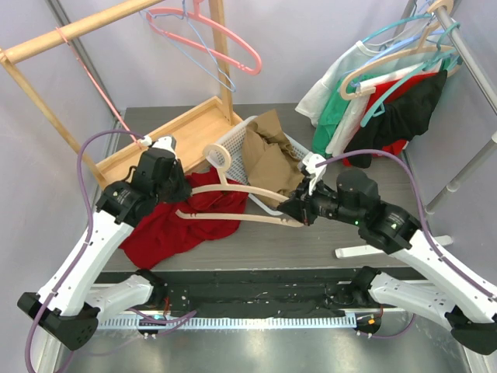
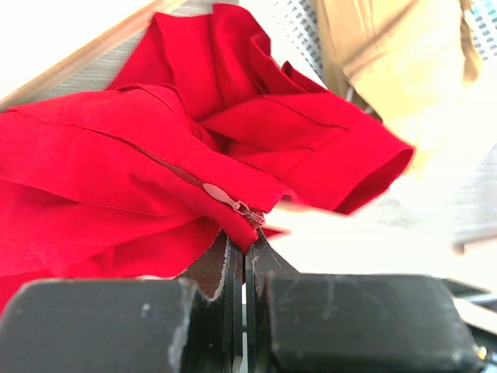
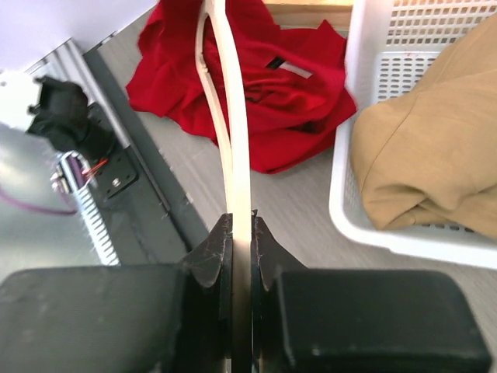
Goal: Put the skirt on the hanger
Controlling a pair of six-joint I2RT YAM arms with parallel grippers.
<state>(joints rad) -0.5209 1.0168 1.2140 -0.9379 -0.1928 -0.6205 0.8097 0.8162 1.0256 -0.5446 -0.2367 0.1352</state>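
Observation:
The red skirt point(image 1: 182, 217) lies bunched on the grey table, left of centre; it also shows in the right wrist view point(image 3: 256, 85). My left gripper point(image 1: 177, 180) is shut on the skirt's waist edge by the zipper point(image 2: 233, 206), holding the red cloth point(image 2: 116, 163) up a little. A cream hanger point(image 1: 233, 194) stretches across the skirt, its hook near the white basket. My right gripper point(image 1: 299, 211) is shut on the hanger's right end; the cream bar point(image 3: 237, 155) runs between its jaws toward the skirt.
A white basket point(image 1: 233, 144) holding tan cloth point(image 1: 268, 155) stands behind the hanger; it also shows in the right wrist view point(image 3: 365, 116). A wooden rack point(image 1: 178, 128) with pink and blue hangers is at the back left. A metal rack with clothes point(image 1: 388, 93) is at the back right.

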